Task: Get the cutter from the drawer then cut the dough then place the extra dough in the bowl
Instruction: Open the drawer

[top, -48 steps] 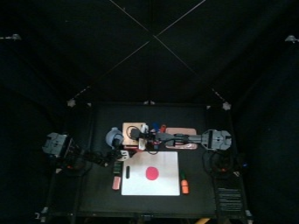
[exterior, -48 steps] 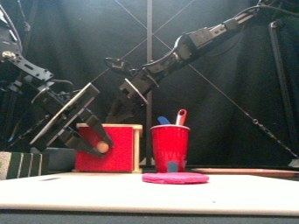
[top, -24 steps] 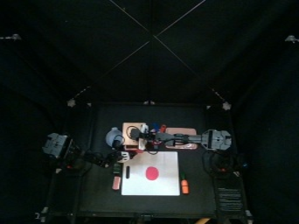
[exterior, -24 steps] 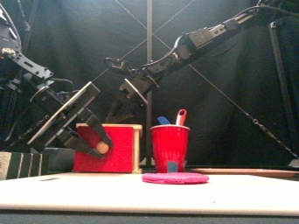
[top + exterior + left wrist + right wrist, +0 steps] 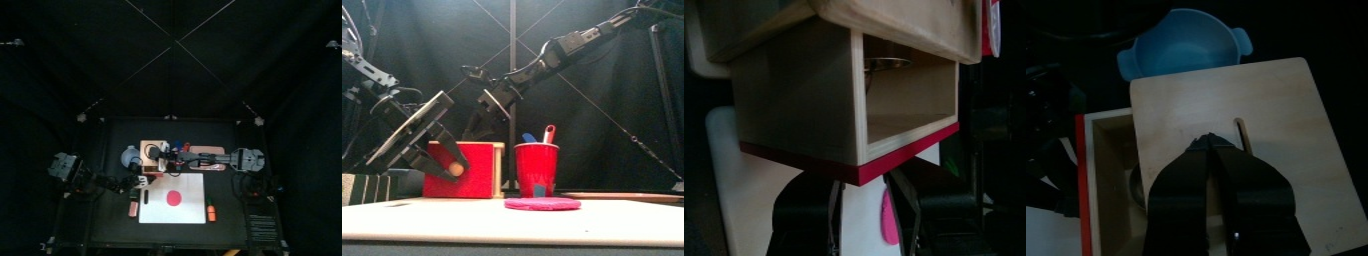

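Left gripper [image 5: 862, 182], at the lower left of the front view: its jaws stand on either side of the knob of the red drawer front [image 5: 476, 180] and look clamped on it. The drawer stands pulled partly out of the pale wooden box [image 5: 1253, 110], which sits left of centre on the table in the top view. The right gripper [image 5: 1213, 145], jaws together, presses its tips on the box's lid beside the slot. Inside the opened drawer lies the round metal cutter [image 5: 887, 63], not yet grasped.

Progress, as judged: the first step is under way, with the drawer open and the cutter exposed but not lifted. What is left is to take out the cutter and press it into the flat red dough disc [image 5: 171, 197]. The disc lies whole on the white cutting board [image 5: 154, 213], at lower centre of the top view. The trimmings then go to the blue-grey bowl [image 5: 1153, 60], empty, just left of the box in the top view. The red cup [image 5: 536, 168] of toy knives stands right of the box in the front view.
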Motion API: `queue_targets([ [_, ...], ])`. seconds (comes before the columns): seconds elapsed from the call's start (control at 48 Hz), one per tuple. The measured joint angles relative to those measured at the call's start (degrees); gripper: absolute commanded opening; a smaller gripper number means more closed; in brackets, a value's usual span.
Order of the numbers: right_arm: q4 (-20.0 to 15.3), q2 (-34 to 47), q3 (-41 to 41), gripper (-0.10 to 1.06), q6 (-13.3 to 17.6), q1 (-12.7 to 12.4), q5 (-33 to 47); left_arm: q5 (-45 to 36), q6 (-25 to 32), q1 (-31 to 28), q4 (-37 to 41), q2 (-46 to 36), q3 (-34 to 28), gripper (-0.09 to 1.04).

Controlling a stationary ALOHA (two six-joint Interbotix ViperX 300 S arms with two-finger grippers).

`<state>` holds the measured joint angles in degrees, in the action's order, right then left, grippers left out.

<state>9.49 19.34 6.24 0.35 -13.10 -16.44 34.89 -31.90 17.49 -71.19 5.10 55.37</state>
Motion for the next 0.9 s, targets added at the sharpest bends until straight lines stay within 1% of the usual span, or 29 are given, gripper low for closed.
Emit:
queue_targets([
  [0.167,-0.09,0.35,-0.26,0.06,0.0,0.0,0.0,-0.09,0.0,1.32,-1.14,0.09,-0.26,0.59],
  [0.667,0.0,0.79,-0.79,0.06,0.09,0.0,0.0,-0.53,0.18,1.49,-1.32,0.26,-1.85,0.59],
  [0.896,0.09,2.11,-2.72,0.06,0.26,-1.23,0.0,-0.44,0.18,1.58,-1.14,0.18,-1.93,0.59],
])
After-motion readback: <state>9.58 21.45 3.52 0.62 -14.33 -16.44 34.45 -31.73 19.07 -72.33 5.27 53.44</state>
